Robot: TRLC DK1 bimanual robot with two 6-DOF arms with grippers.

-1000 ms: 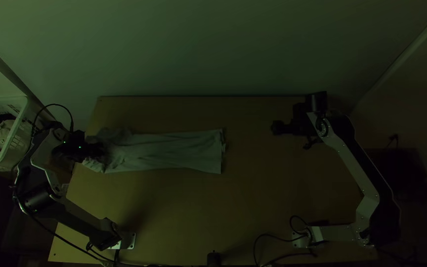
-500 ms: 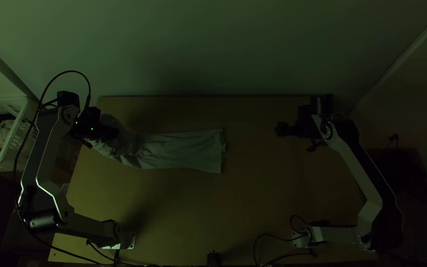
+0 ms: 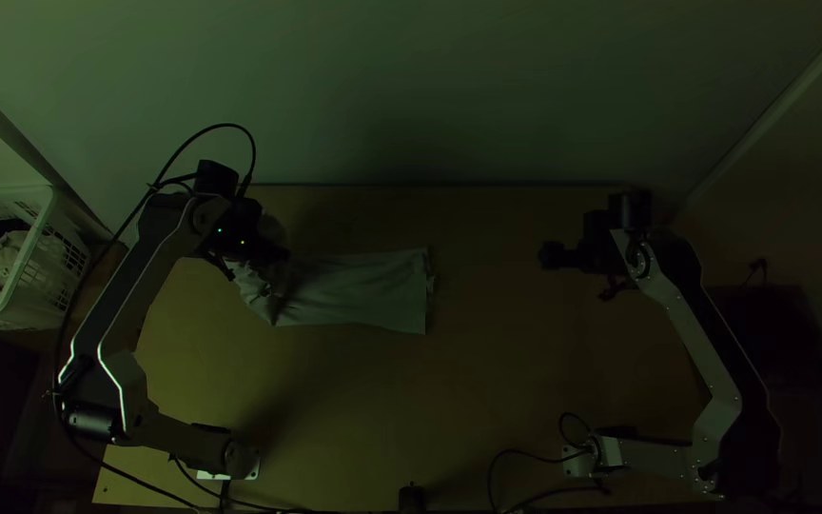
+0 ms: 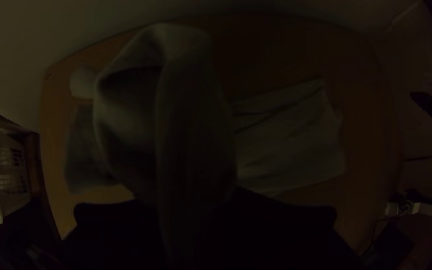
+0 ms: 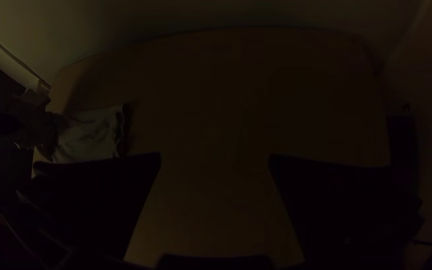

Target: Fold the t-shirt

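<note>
A pale T-shirt lies on the left half of a wooden table, already narrowed to a long strip running crosswise, flat toward its free end and raised and bunched at the other. The left gripper has that bunched end pinched between its fingers, the cloth rising in a loose loop. The right gripper is over the table's right side, well apart from the shirt, its fingers spread with nothing between them. The cloth looks light, soft and limp, so it should drape and crease easily rather than break; a single pinch will probably let the sides sag. Good places to take hold would be the corners of the free end, catching all the layers, since a shallow grip might pull just the top one. The likely step is folding the bunched end over the flat part. The strip lies closer to the far edge, with a wall just behind it, so the wider room for moving is toward the arms' bases and the right. Beyond the table's left edge stands a white basket, worth avoiding with the left elbow.
</note>
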